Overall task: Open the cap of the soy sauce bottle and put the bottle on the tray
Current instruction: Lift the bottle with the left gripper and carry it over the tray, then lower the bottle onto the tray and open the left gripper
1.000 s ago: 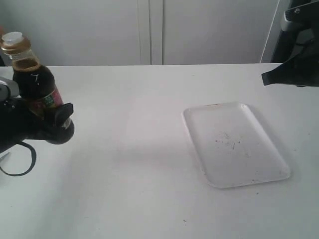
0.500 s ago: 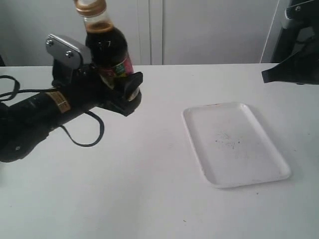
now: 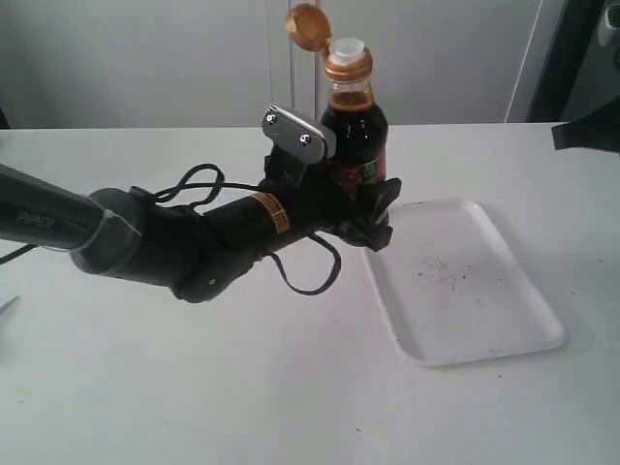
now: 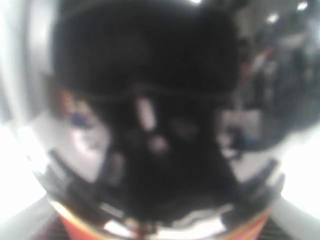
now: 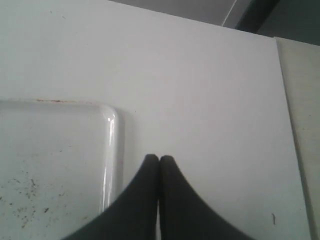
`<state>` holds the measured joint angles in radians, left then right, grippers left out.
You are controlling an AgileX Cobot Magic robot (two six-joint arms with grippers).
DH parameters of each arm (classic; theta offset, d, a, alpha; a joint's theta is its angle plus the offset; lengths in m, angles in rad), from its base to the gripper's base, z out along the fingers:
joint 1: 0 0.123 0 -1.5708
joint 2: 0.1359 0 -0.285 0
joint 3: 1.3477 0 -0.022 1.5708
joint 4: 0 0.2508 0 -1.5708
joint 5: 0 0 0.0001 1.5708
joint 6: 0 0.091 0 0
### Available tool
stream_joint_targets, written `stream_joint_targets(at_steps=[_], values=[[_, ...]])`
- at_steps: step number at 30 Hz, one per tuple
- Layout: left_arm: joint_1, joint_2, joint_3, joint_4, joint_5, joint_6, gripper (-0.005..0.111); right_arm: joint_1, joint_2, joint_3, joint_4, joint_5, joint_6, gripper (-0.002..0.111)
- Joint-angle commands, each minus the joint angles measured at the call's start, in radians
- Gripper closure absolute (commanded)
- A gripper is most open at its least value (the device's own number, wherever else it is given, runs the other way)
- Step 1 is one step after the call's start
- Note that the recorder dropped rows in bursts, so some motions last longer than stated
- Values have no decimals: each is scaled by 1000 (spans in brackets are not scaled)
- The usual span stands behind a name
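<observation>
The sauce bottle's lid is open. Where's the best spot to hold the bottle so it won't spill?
Grip the small clear glass soy sauce bottle round its wide labelled belly, coming in level from the side, as the left gripper does. It stands upright, its neck is thin, and the golden-brown flip cap stands open beside the white spout, so the top is probably a poor hold.

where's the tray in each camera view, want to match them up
Exterior: the tray lies flat on the table, right of centre, just beside the held bottle.
Left wrist: not in it; the blurred bottle fills the view.
Right wrist: one rounded corner of the tray, next to the shut right tool.
Shared landmark: the tray's dark specks, seen in the exterior and right wrist views.
</observation>
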<state>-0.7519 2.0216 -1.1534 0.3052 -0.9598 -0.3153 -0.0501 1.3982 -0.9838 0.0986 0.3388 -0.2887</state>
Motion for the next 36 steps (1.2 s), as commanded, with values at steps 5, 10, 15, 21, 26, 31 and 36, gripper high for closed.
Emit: stream_joint_targets(at_steps=[5, 10, 15, 21, 26, 31, 36], values=[[-56, 109, -202, 2, -7, -56, 107, -30, 96, 7, 5, -27, 5, 108], [-84, 192, -318, 44, 73, -53, 107, -30, 115, 7, 5, -62, 31, 108], [-97, 243, -400, 78, 182, -55, 107, -30, 115, 7, 5, -109, 74, 108], [-98, 252, -407, 107, 170, -73, 107, -30, 115, 7, 5, -126, 109, 108], [-99, 272, -408, 93, 121, -102, 107, -30, 115, 7, 5, -125, 109, 108], [-99, 272, -408, 101, 148, -102, 107, -30, 115, 7, 5, -127, 109, 108], [-99, 272, -408, 120, 169, -98, 107, -30, 115, 7, 5, -127, 109, 108]])
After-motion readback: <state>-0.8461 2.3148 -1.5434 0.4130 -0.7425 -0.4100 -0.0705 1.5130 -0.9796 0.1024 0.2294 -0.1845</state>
